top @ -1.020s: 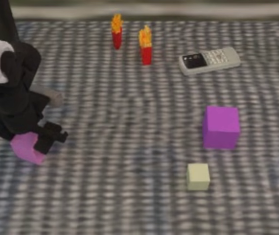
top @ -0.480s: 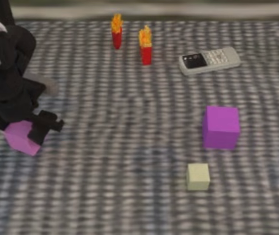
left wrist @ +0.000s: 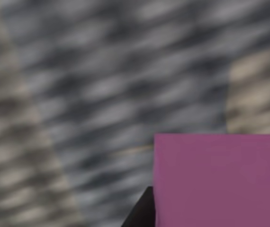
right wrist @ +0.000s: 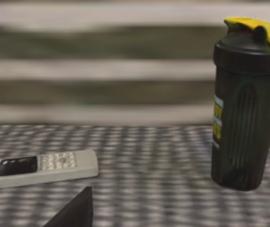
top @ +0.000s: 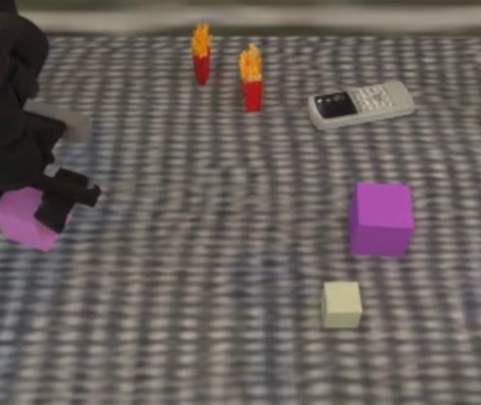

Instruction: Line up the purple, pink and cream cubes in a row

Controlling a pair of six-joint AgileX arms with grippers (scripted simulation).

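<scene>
While the purple cube [top: 381, 218] sits at centre right of the top view and the cream cube [top: 342, 305] below it toward the lower middle, the pink cube [top: 23, 218] hangs at the far left, clamped between the closed fingers of the left gripper [top: 45, 206]. The grip looks off-centre, so the cube may twist or slip. The right gripper's fingers cannot be judged.
</scene>
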